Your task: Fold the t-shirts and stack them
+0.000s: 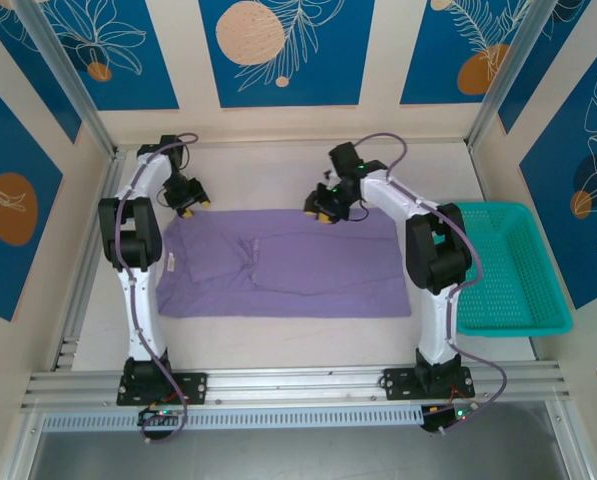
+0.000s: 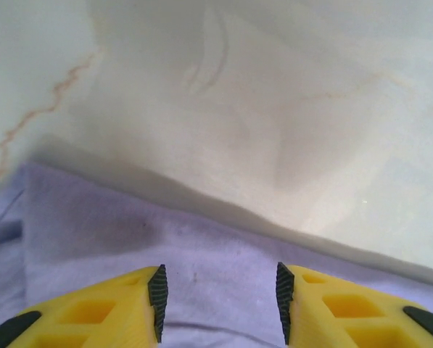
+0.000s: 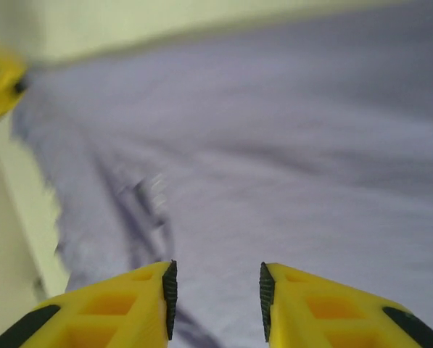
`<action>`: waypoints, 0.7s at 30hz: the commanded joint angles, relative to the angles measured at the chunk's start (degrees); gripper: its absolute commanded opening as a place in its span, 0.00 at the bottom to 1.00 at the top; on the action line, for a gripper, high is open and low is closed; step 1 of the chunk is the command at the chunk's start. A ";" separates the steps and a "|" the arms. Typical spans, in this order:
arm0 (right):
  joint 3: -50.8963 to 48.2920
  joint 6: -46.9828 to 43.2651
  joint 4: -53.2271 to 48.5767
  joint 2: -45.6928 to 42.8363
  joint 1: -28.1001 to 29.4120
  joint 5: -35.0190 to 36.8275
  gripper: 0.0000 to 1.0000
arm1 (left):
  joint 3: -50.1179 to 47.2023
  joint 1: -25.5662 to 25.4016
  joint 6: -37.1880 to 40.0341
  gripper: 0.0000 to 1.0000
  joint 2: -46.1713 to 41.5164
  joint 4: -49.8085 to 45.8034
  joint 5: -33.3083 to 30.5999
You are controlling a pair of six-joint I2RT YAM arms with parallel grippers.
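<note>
Since the lavender t-shirt [image 1: 298,272] lies only part-folded and the left gripper [image 1: 192,203] and right gripper [image 1: 322,213] hang parted, empty, I judge further folds and stacking are left.

You're in a robot lab cell here, not someone's home. The pale table [image 1: 278,345] is boxed in by aluminium frame posts [image 1: 66,75] at its far corners and blue leaf-print panels [image 1: 278,50] behind it. The left arm [image 1: 138,265] and right arm [image 1: 433,265] are bolted to a slotted metal rail [image 1: 298,385] along its near edge.
</note>
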 commanded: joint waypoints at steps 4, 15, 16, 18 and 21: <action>-2.39 5.18 -7.02 -1.49 -5.86 12.47 0.43 | -11.44 -1.52 -2.69 0.46 -11.91 4.04 -0.58; 4.14 -0.83 -12.00 6.97 -9.21 11.03 0.48 | -30.80 -5.09 -10.21 0.47 -17.48 11.50 2.79; 3.93 -0.95 -11.90 7.43 -9.24 10.51 0.48 | -29.82 -5.06 -10.36 0.47 -16.14 11.50 2.55; 3.83 -0.64 -12.68 8.44 -9.22 10.30 0.47 | -26.75 -5.09 -9.90 0.47 -13.24 10.71 0.96; 3.49 -0.54 -14.07 9.58 -9.13 9.92 0.47 | -18.59 -5.11 -8.30 0.48 -7.08 6.39 -1.65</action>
